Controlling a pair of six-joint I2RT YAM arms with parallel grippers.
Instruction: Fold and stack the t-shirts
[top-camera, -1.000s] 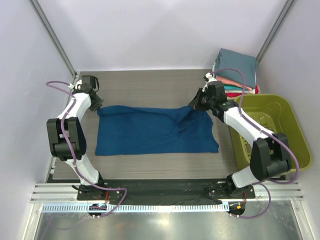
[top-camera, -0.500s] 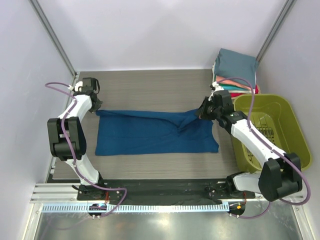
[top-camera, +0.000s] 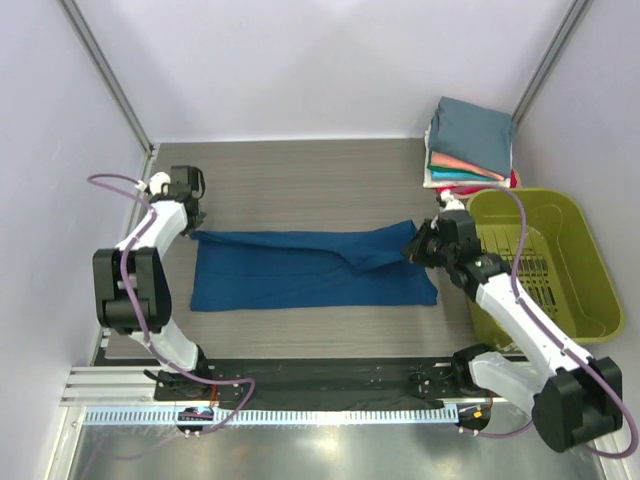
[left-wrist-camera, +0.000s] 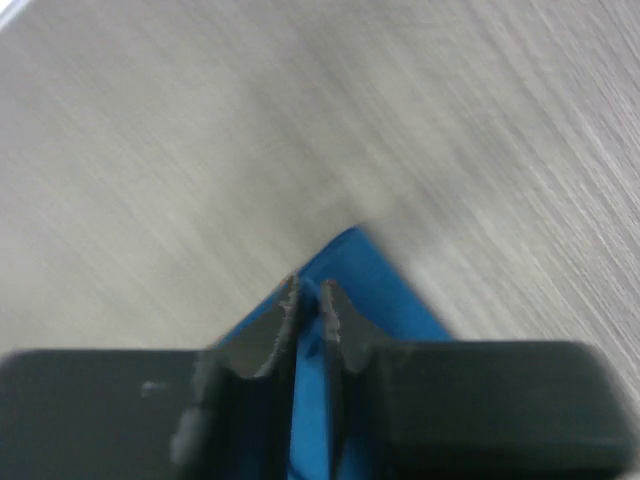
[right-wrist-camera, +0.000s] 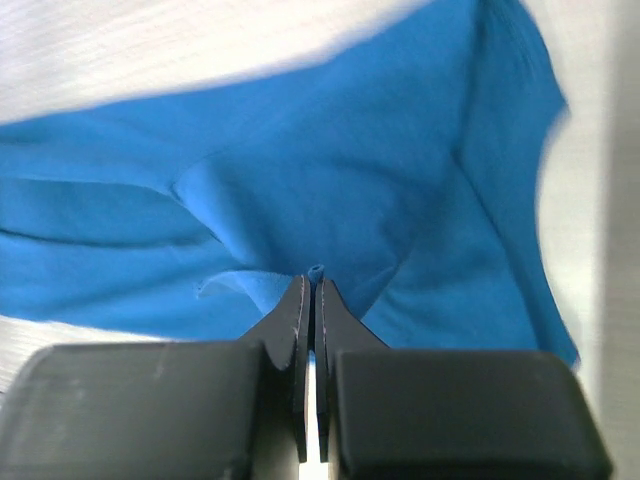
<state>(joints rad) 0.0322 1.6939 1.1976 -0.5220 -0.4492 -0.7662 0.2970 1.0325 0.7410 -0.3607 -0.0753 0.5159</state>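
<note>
Left fingers (left-wrist-camera: 278, 335) pinch blue shirt (top-camera: 300, 270) corner, view blurred; right fingers (right-wrist-camera: 288, 325) clamp its right edge, near basket (top-camera: 550, 196).

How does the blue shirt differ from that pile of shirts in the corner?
The blue shirt lies spread long across the table; the pile is folded small and stacked. The left hand and right hand pinch the blue shirt's ends; nothing touches the pile. The pile's top is slate-teal, not blue. Both are soft cloth.
</note>
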